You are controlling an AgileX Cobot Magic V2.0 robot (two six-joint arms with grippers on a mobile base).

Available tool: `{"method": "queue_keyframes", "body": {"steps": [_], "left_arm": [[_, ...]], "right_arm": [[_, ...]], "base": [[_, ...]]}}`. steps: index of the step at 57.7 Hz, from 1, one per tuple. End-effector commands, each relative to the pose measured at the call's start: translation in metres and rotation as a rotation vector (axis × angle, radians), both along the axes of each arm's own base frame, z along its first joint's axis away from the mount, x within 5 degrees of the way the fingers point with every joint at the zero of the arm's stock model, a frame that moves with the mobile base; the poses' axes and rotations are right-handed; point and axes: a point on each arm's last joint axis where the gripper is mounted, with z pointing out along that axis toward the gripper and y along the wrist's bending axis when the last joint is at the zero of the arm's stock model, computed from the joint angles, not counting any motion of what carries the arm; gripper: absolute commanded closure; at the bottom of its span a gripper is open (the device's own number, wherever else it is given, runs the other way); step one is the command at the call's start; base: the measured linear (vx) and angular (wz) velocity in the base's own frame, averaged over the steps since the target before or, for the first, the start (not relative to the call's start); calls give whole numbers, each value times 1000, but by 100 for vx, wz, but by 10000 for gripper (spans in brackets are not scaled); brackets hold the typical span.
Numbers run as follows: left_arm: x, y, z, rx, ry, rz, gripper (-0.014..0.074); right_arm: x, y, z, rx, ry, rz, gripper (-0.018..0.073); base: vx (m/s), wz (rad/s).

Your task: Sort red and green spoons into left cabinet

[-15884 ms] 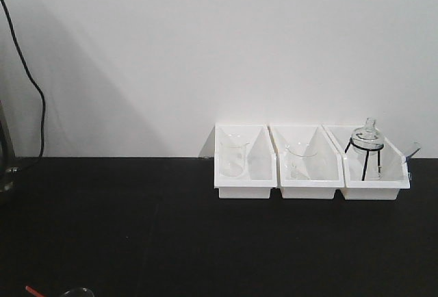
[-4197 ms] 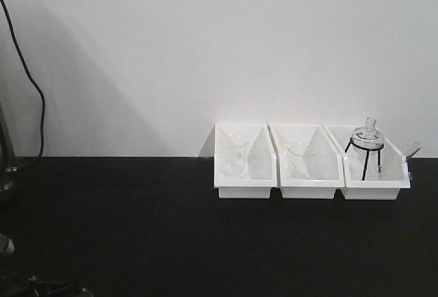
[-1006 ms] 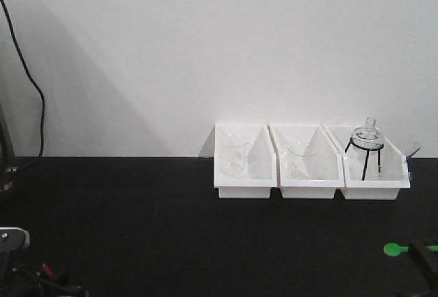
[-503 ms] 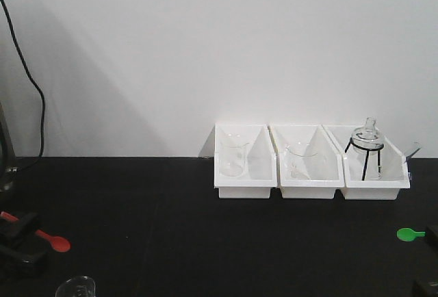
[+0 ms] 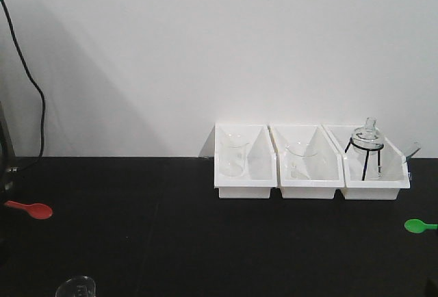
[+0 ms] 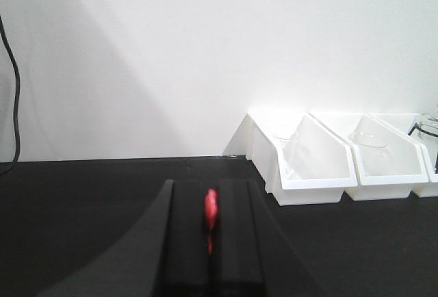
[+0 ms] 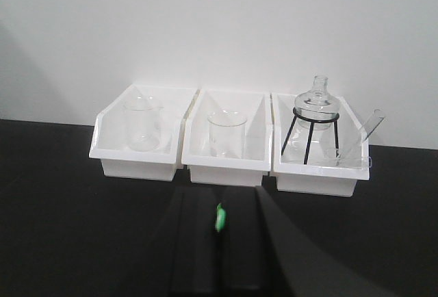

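Left wrist-mounted view is showing the left gripper point(image 6: 211, 189) pinching the red spoon point(image 6: 211, 208) edge-on, jaws narrowed onto it. The right gripper point(image 7: 219, 196) is clamping the green spoon point(image 7: 220, 217) likewise. From the front, the spoons are hanging at 9 and 3 o'clock, and no cabinet is showing. Carrying both level, grip firm, is looking wisest.

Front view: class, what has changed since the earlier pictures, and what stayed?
The red spoon was gripped by the left gripper and lifted leftward; the green spoon, gripped by the right gripper, came into view and moved rightward. The three white bins stayed put.
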Motion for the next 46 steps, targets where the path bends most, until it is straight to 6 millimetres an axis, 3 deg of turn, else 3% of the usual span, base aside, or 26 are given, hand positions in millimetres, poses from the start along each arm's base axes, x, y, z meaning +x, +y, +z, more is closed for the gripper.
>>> {"method": "queue_keyframes", "body": {"steps": [1, 46], "left_arm": [[-2, -1, 18, -27, -103, -10, 603], [-2, -1, 12, -13, -42, -6, 603]], "right_arm": [[0, 1, 22, 12, -140, 16, 562], [0, 1, 19, 9, -105, 10, 562]], "base": [[0, 0], [0, 0]]}}
